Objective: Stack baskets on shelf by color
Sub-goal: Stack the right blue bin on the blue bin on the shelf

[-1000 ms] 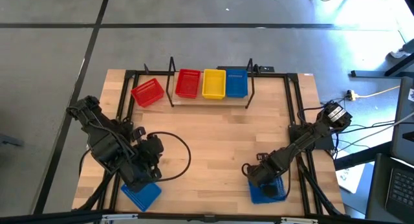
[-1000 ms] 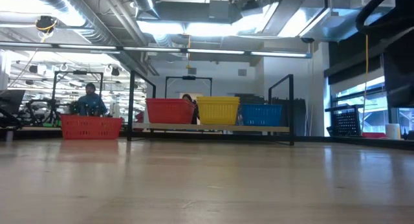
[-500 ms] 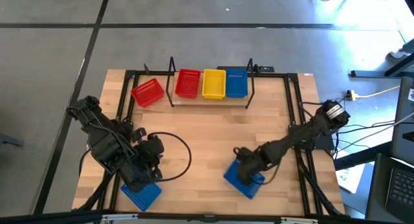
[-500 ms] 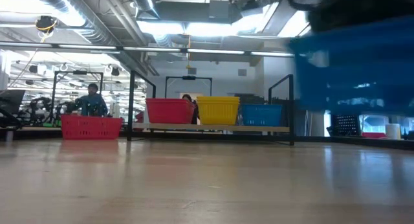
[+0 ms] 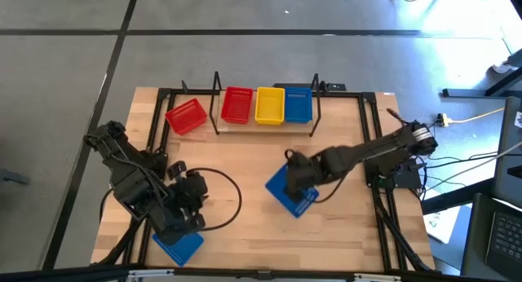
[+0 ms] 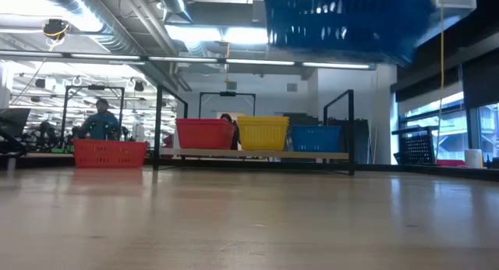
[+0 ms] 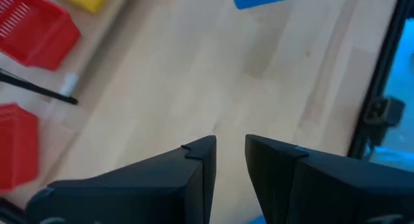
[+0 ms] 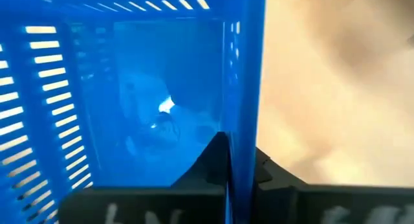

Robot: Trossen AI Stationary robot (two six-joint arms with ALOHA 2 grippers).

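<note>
On the shelf [image 5: 265,123] at the table's far edge stand a red basket [image 5: 237,105], a yellow one [image 5: 270,105] and a blue one [image 5: 298,105] side by side. A second red basket [image 5: 186,116] rests on the table left of the shelf. My right gripper [image 5: 295,178] is shut on another blue basket [image 5: 292,192] above the table's middle. A third blue basket [image 5: 178,246] lies at the near left edge, partly under my left arm. My left gripper [image 7: 229,153] hovers there, open, with nothing between its fingers. My right gripper pinches one side wall [image 8: 244,88] of the blue basket, at its rim, with one finger [image 8: 213,160] inside and the other [image 8: 266,173] outside. The fingers come from above, pointing steeply down. The basket [image 6: 343,24] hangs below them, lifted well clear of the table.
Black frame rails [image 5: 371,143] run along the table's left, right and far sides. Thin black uprights [image 5: 316,111] bound the shelf. A black cable loop [image 5: 232,196] lies by my left arm. Bare wood [image 5: 269,156] lies between the held basket and the shelf.
My right gripper has risen from the near right corner with the blue basket and carried it toward the table's middle and far edge, rolling as it went. The basket has come off the table, turned about and now hangs high. My left arm has kept still.
</note>
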